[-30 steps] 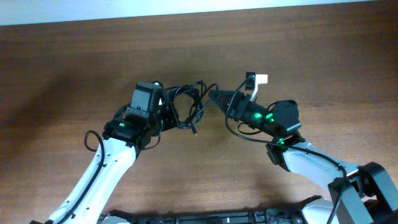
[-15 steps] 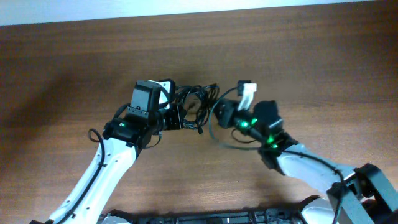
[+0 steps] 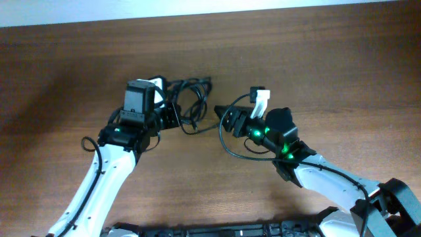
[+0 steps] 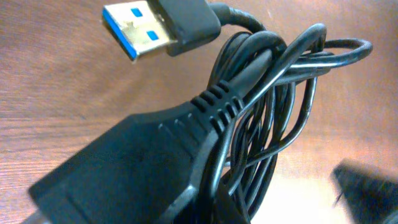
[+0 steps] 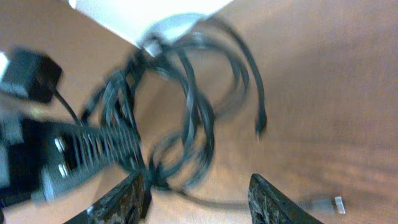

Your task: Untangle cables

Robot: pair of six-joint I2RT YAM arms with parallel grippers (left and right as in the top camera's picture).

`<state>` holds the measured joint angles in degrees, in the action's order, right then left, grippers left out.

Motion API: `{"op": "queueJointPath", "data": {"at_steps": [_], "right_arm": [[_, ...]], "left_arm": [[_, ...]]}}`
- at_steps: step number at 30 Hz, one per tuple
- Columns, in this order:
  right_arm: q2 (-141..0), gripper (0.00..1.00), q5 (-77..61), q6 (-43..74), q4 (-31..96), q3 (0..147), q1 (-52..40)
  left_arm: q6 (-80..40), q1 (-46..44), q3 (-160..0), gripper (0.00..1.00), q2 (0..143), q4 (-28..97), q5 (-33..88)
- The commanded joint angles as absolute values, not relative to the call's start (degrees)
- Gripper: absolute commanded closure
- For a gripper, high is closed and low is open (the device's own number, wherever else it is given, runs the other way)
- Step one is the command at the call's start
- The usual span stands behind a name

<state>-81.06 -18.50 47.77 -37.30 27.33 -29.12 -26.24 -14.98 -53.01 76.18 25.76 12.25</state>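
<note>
A brown wooden table (image 3: 329, 52) filled the overhead view. The left arm (image 3: 105, 172) reached in from the near-left edge and the right arm (image 3: 329, 178) from the near-right, their wrists angled toward each other near the table's middle.

The left gripper (image 3: 168, 113) was clenched on the cables (image 3: 189, 99), a bundle of thin black cords looping out from its front toward the far side and the right. In its wrist view the strands crowded the lens and hid the fingers. The right gripper (image 3: 222, 112) pointed at the bundle from the right, near it but apart, with its jaws released. In its own wrist view the two fingers (image 5: 134, 193) stood spread, with bare wood and one thin strand beyond them. That strand stuck out of the bundle above the table.

Close to the left wrist camera sat a moulded connector body (image 4: 124, 168) with a ribbed strain relief, and several loops crossed beside it. Above it a USB plug (image 4: 158, 25) with a blue insert jutted to the left. A small metal-tipped plug (image 5: 326, 204) hung above the wood at the lower right of the right wrist view.
</note>
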Motion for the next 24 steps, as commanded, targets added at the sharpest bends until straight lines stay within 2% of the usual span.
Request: {"op": "queueJointPath", "data": {"at_steps": [1, 4, 6, 8, 9, 10, 12, 15, 17, 22, 24], "right_arm": [[-81.34, 0.48, -20.36, 47.13, -35.75, 27.33, -33.67], [-81.36, 0.48, -16.64, 47.13, -35.83, 27.33, -39.03], [-81.36, 0.57, -15.86, 47.13, -36.40, 27.33, -40.58], [-81.36, 0.61, -15.84, 47.16, -37.17, 27.33, -40.60], [-81.36, 0.70, -15.84, 47.18, -38.74, 27.33, -40.60], [-81.36, 0.84, -15.86, 47.44, -40.10, 27.33, -40.58], [-81.36, 0.96, -15.84, 47.44, -41.65, 27.33, -39.66], [-81.36, 0.96, -14.39, 50.43, -41.58, 27.33, -36.60], [-81.36, 0.96, -9.32, 50.41, -41.21, 27.33, -36.25], [-81.47, 0.95, -8.67, 50.41, -40.29, 27.33, -36.25], [-81.47, 0.82, -8.43, 50.37, -40.25, 27.33, -35.94]], "left_arm": [[-30.41, -14.63, -53.39, 1.00, 75.42, 24.53, 11.81], [-31.81, -14.94, -53.39, 1.00, 75.42, 24.80, 14.35], [-36.73, -16.51, -53.39, 1.00, 75.42, 24.93, 14.20], [-37.76, -18.24, -53.39, 1.00, 75.42, 25.02, 14.09], [-37.76, -19.35, -53.39, 1.00, 75.42, 25.30, 14.06], [-37.74, -20.29, -53.39, 1.00, 75.42, 25.30, 13.87], [-35.73, -20.62, -53.39, 1.00, 75.42, 25.74, 13.65], [-29.41, -20.64, -53.39, 1.00, 75.40, 25.76, 15.79], [-23.11, -20.64, -53.39, 1.00, 75.40, 25.71, 24.21], [-4.14, -20.64, -53.39, 1.00, 75.40, 25.74, 43.75], [-2.96, -20.56, -53.39, 1.00, 75.40, 25.74, 45.23]]}}
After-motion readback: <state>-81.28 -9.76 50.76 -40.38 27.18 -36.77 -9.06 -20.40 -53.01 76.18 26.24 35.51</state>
